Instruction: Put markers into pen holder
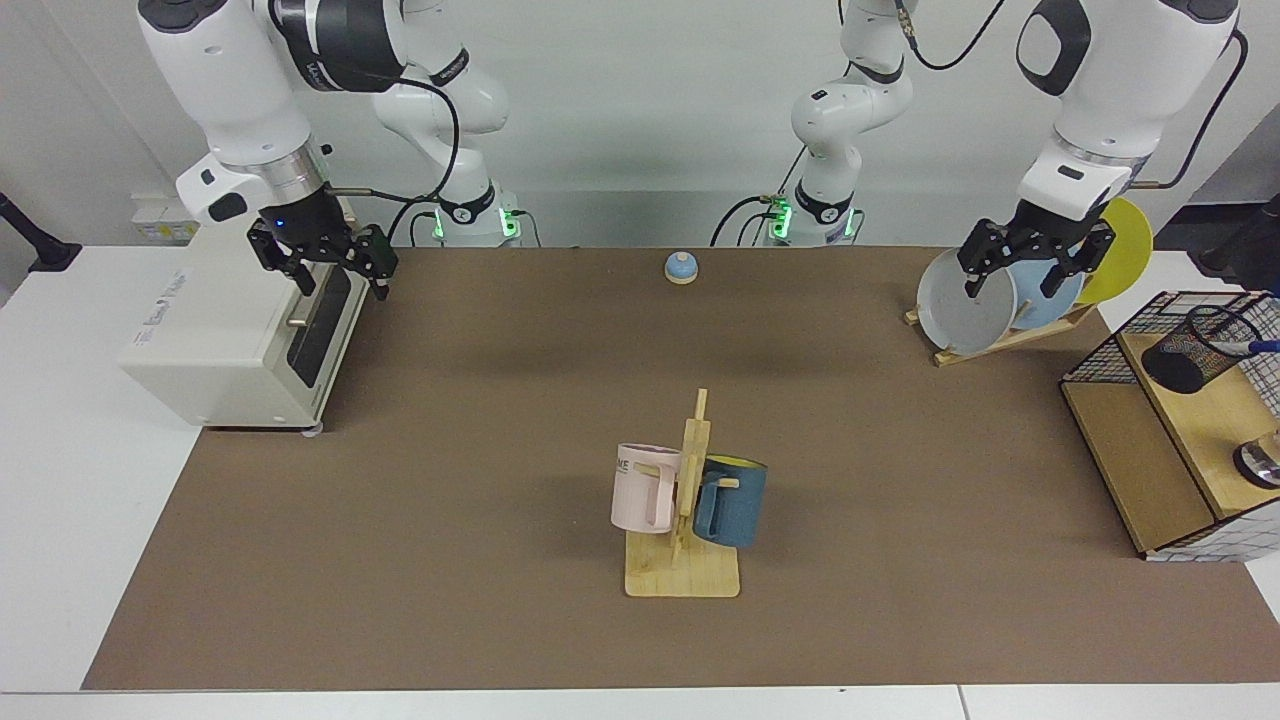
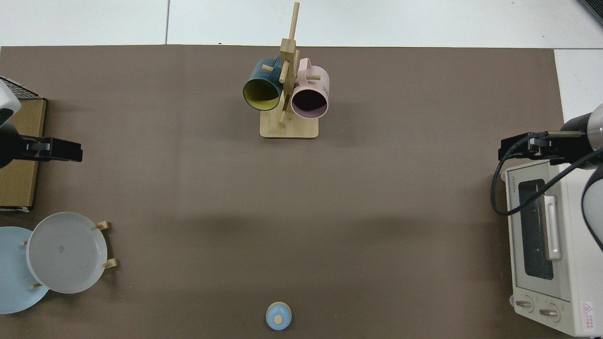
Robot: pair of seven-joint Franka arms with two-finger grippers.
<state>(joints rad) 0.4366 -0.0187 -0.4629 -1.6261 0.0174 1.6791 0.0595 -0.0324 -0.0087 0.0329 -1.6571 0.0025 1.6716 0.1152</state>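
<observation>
The pen holder (image 1: 1193, 352), a small black mesh cup, leans tilted on the wooden shelf inside a wire basket at the right edge of the facing view. A marker (image 1: 1258, 346) with a blue end pokes out of its mouth. My left gripper (image 1: 1008, 289) hangs open and empty in front of the grey plate, well to the view's left of the holder. From above, the left gripper (image 2: 59, 151) shows side-on at the view's left edge. My right gripper (image 1: 343, 288) waits open over the toaster oven's front, and the right gripper (image 2: 520, 146) is also in the top view. The holder is outside the top view.
A wooden mug rack (image 1: 683, 570) with a pink and a blue mug stands in the middle of the brown mat. Plates (image 1: 968, 298) lean in a rack at the back. A toaster oven (image 1: 230, 340), a blue bell (image 1: 681, 267) and the wire basket (image 1: 1110, 345) are also here.
</observation>
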